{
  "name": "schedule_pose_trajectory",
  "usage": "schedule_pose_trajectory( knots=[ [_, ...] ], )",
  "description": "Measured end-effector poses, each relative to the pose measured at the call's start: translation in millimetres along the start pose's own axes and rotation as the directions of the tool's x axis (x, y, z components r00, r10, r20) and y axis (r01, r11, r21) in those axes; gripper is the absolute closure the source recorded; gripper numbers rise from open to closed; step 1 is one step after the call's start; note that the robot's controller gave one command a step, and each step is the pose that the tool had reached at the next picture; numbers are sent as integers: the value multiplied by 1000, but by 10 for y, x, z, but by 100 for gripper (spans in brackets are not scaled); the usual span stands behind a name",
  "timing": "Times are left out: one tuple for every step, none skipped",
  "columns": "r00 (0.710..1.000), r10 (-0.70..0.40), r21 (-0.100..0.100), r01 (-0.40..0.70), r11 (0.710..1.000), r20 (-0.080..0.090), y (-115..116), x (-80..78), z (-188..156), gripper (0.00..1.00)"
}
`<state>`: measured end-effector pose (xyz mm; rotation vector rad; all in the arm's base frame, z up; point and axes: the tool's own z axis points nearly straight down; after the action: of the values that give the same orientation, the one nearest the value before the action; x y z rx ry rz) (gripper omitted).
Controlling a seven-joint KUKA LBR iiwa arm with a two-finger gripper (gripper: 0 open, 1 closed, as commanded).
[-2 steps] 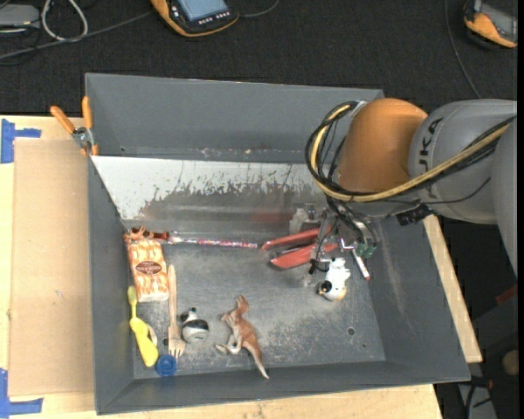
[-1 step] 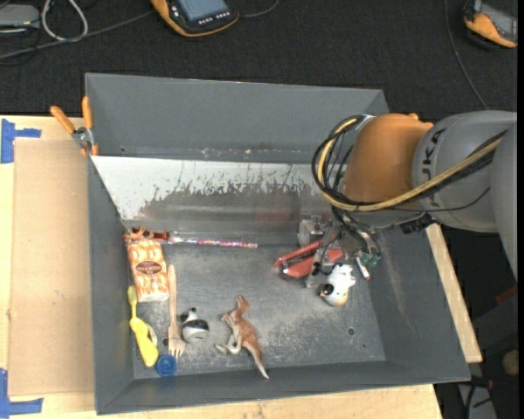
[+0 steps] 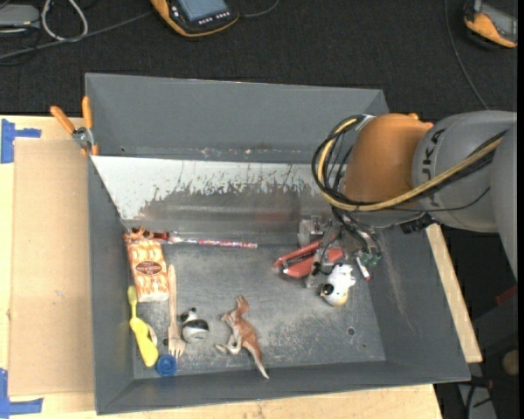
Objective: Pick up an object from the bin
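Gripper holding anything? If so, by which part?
Cannot tell. The gripper is down at the red object, beside a white-and-black toy; any hold is hidden.

view: single overhead | faces: down, slightly oblique | frames: whole bin (image 3: 236,116) | arm (image 3: 458,168): enters right

The gripper (image 3: 323,244) hangs low in the right of the bin (image 3: 244,138), close by a red tool (image 3: 297,261). A white-and-black toy (image 3: 336,287) lies just nearer.
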<state>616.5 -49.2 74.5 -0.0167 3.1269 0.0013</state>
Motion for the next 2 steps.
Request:
schedule_pose_trajectory(
  knots=[
    [1000, -13, -1, 13, 1000, -8, -47, -20, -747, 100],
    [1000, -25, -2, 25, 1000, -10, -45, -14, -1019, 100]
  ],
)
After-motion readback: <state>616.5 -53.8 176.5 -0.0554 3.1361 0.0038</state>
